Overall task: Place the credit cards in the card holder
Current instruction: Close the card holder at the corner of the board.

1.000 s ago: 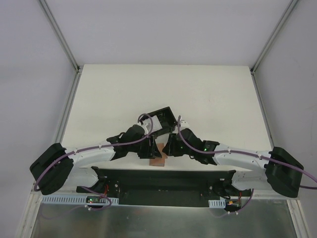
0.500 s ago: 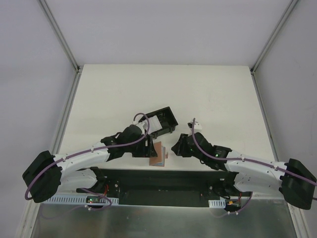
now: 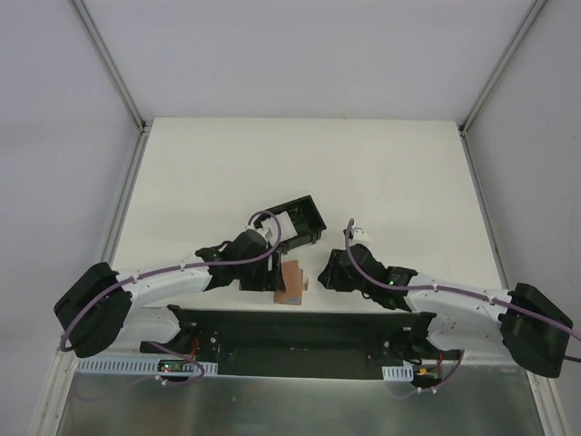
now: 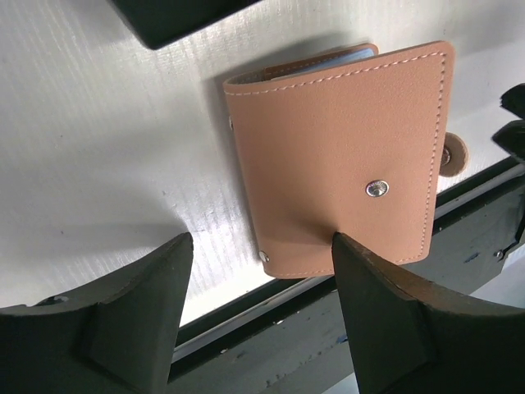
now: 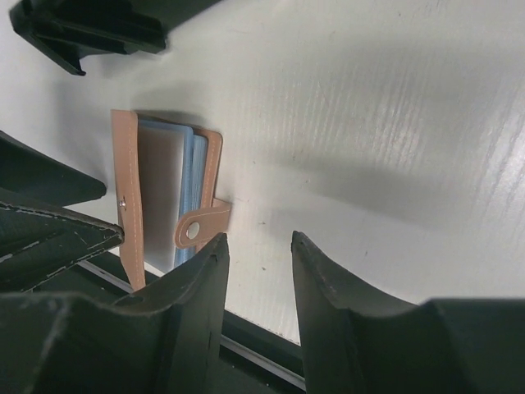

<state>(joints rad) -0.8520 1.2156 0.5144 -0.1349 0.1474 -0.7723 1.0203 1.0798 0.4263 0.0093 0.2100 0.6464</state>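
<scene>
The tan card holder (image 3: 291, 283) lies at the table's near edge, between both grippers. In the left wrist view its cover (image 4: 344, 156) shows a pale snap stud, with a blue card edge (image 4: 349, 57) peeking out at the top. In the right wrist view it (image 5: 125, 197) is partly open, with light blue and grey cards (image 5: 168, 201) inside and its strap tab (image 5: 201, 227) loose. My left gripper (image 4: 261, 246) is open; one fingertip (image 4: 361, 263) rests on the cover's lower edge. My right gripper (image 5: 258, 242) is open and empty, just right of the strap.
A black box frame with white pieces (image 3: 298, 220) stands just behind the card holder and shows in both wrist views (image 4: 172, 16) (image 5: 90, 25). The black base rail (image 3: 300, 327) runs along the table's near edge, right beside the card holder.
My right gripper has drawn back to the right, away from the card holder. The left gripper has shifted slightly and stays at the holder, which remains in place.
</scene>
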